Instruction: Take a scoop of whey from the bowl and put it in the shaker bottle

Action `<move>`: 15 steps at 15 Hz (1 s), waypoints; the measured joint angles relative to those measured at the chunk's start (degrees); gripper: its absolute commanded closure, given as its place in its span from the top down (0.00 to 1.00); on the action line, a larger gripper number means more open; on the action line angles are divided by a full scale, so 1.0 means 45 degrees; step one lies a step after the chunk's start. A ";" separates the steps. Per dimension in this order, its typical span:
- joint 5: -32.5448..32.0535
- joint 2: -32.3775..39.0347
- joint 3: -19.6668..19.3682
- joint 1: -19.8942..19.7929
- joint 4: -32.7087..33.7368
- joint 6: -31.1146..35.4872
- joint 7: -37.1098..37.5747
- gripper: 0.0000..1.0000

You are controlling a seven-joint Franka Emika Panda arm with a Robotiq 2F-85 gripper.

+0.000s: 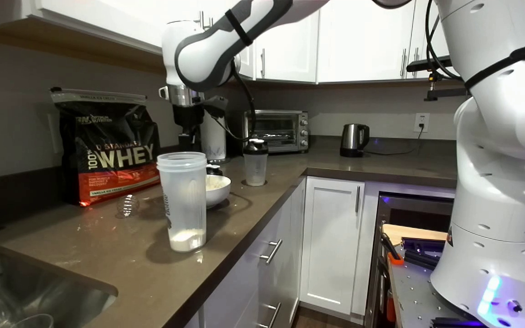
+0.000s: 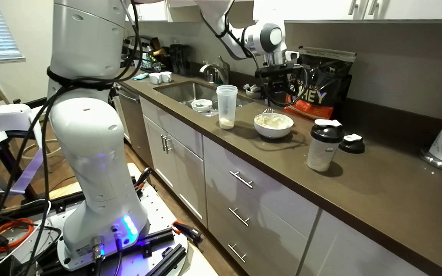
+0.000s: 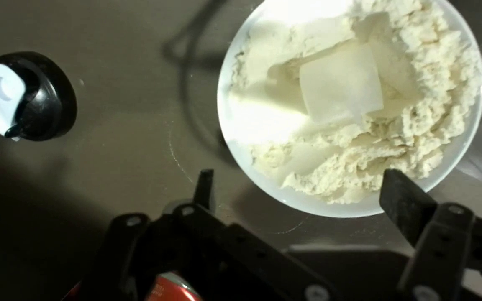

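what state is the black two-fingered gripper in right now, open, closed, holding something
Black two-fingered gripper: open, holding nothing; the pale translucent plastic scoop lies apart from it in the fine off-white powder.

On the glossy brown countertop (image 1: 94,248) before me: a black-and-red plastic pouch (image 1: 107,146) lettered WHEY, a silvery coiled-wire ball (image 1: 128,206) nearby; farther along, a black-lidded translucent plastic cup (image 1: 256,171), a boxy silver toaster oven (image 1: 278,130), a cylindrical steel-and-black kettle (image 1: 352,140)
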 measured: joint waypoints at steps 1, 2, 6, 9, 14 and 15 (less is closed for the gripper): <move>-0.0260 0.0046 -0.0047 0.0003 -0.0057 0.0311 0.0017 1.00; -0.0554 0.0085 -0.0097 0.0013 -0.0119 0.0551 0.0044 1.00; -0.1912 0.0104 -0.0343 0.0104 -0.0437 0.1046 0.0551 1.00; -0.2335 0.0093 -0.0503 0.0172 -0.0548 0.1034 0.1006 1.00; -0.2380 0.0031 -0.0642 0.0196 -0.0582 0.0966 0.1579 1.00; -0.2381 0.0010 -0.0652 0.0198 -0.0594 0.0966 0.1693 1.00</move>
